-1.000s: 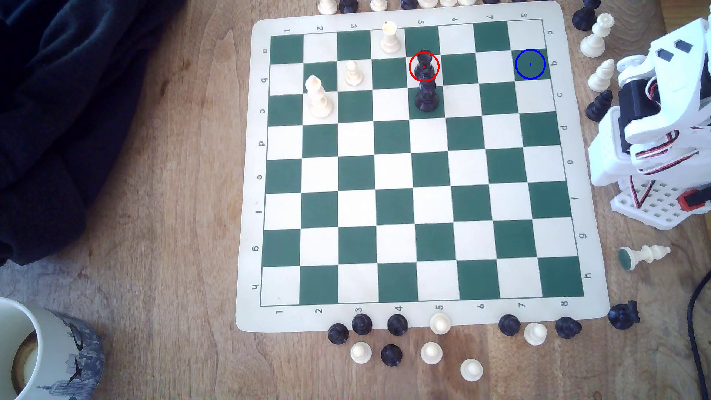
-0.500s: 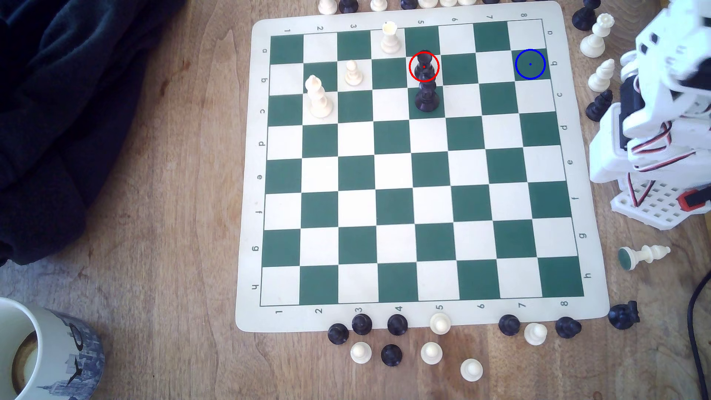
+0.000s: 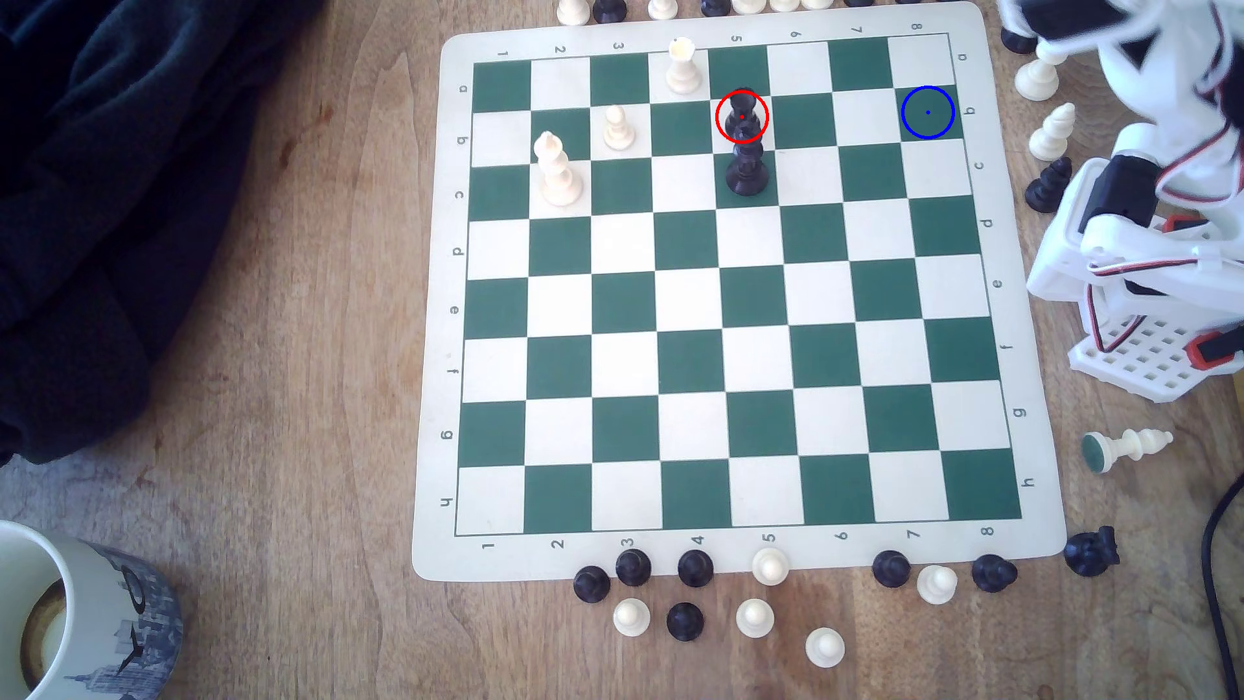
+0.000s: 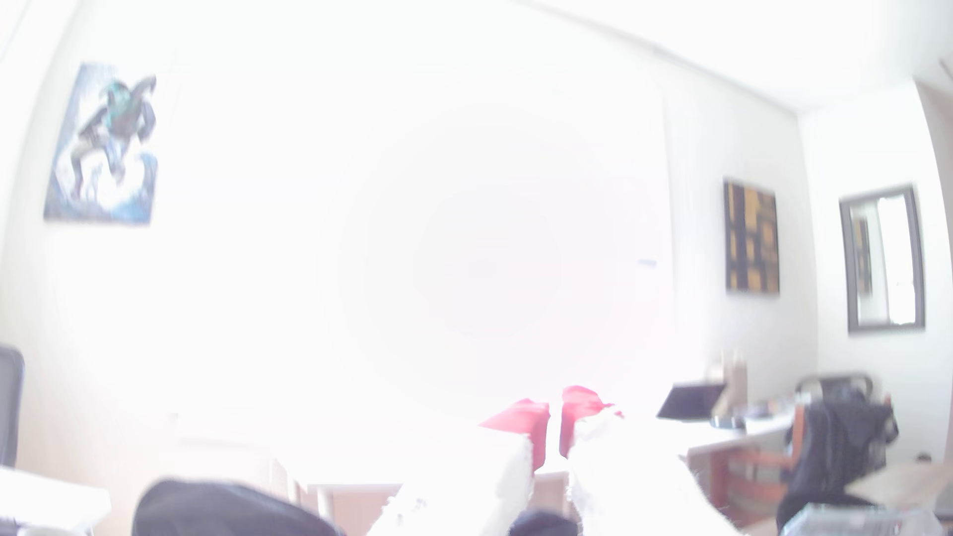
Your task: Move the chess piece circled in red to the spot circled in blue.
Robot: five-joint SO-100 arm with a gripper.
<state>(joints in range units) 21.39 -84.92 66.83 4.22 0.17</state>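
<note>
The chess piece circled in red (image 3: 742, 111) is a black piece with a blunt top, standing on a cream square in the board's far rows. Right in front of it stands a taller black piece (image 3: 746, 171). The spot circled in blue (image 3: 927, 112) is a bare dark green square near the board's right edge in the exterior view. My white arm (image 3: 1144, 202) rises beside the board at the exterior view's right, blurred at its upper part. In the overexposed wrist view my gripper (image 4: 554, 420) points out at the room, its red fingertips (image 4: 521, 415) nearly touching with nothing between them.
On the board stand a cream rook (image 3: 682, 64), a cream pawn (image 3: 617, 128) and a tall cream piece (image 3: 557, 171). Loose pieces line the near edge (image 3: 693, 569), the far edge and the right side (image 3: 1053, 131). A mug (image 3: 67, 619) and dark cloth (image 3: 101, 202) lie left.
The arm's upper part has swung back toward the exterior view's top right corner. No chess piece has moved.
</note>
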